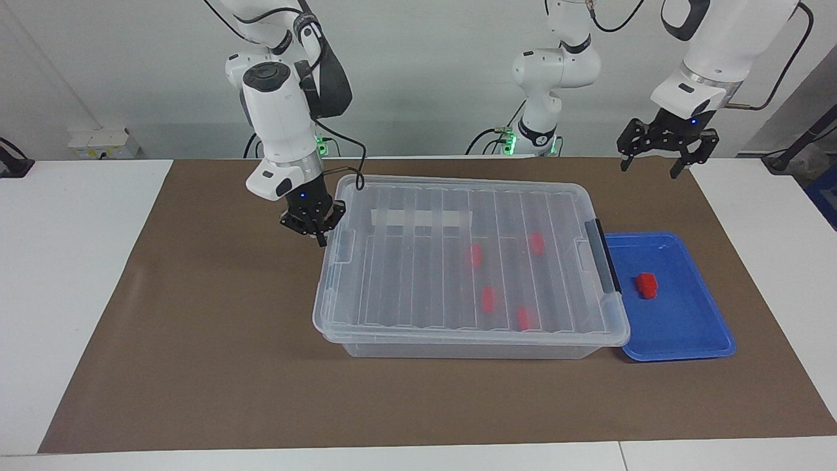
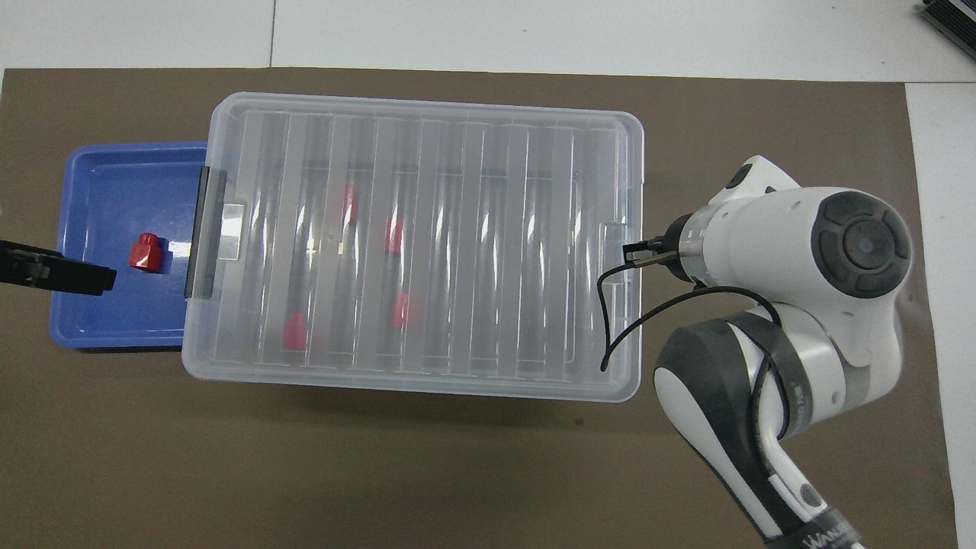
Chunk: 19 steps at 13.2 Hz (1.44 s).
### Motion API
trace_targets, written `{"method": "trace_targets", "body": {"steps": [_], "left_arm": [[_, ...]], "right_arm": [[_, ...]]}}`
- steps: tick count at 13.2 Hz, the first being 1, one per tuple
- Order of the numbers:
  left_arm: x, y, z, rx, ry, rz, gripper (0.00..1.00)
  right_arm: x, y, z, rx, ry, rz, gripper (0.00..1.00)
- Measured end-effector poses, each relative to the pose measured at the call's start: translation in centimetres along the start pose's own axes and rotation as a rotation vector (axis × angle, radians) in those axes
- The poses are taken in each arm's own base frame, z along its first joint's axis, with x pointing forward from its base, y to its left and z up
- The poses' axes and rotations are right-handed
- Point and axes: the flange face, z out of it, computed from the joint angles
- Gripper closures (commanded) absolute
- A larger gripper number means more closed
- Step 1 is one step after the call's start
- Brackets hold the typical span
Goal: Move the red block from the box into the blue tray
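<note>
We see one red block (image 1: 647, 285) lying in the blue tray (image 1: 693, 340), which sits just beside the box (image 1: 471, 350) at the left arm's end of the table, against the short end with the black clip handle (image 1: 603, 255). The ribbed clear lid (image 1: 425, 261) is on the box, and four more red blocks (image 1: 488, 297) show blurred through it, scattered in the half of the box nearer the tray. Our right gripper (image 1: 318, 230) is down at the box's other short end, its fingertips together and right at the lid's edge; whether they touch it we cannot tell. The left gripper (image 1: 657, 159) hangs high with its jaws apart, over the table at the tray's end, and waits. In our judgement the next move turns on that lid: every remaining block lies under it and toward the left arm, well apart from the right gripper, so the left arm is the nearer one once the box is open.
</note>
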Motion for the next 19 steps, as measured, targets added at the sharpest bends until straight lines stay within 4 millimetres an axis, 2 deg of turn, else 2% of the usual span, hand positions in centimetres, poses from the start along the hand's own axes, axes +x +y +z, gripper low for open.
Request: {"method": "trace_targets", "body": {"steps": [4, 5, 6, 11, 15, 19], "left_arm": [[0.0, 0.0, 0.0, 0.000, 0.000, 0.000, 0.00], [0.0, 0.0, 0.0, 0.000, 0.000, 0.000, 0.00], [0.0, 0.0, 0.0, 0.000, 0.000, 0.000, 0.00], [0.0, 0.0, 0.0, 0.000, 0.000, 0.000, 0.00], [0.0, 0.0, 0.0, 0.000, 0.000, 0.000, 0.00], [0.0, 0.0, 0.0, 0.000, 0.000, 0.000, 0.00]], "right_arm": [[0.1, 0.1, 0.0, 0.002, 0.001, 0.005, 1.00], [0.1, 0.4, -0.1, 0.002, 0.003, 0.011, 0.72], [0.2, 1.0, -0.3, 0.000, 0.006, 0.024, 0.01], [0.1, 7.6, -2.7, -0.025, -0.008, 0.136, 0.00], [0.4, 13.1, -7.5, -0.046, -0.061, 0.233, 0.00], [1.1, 14.7, -11.6, -0.061, -0.103, 0.260, 0.00]]}}
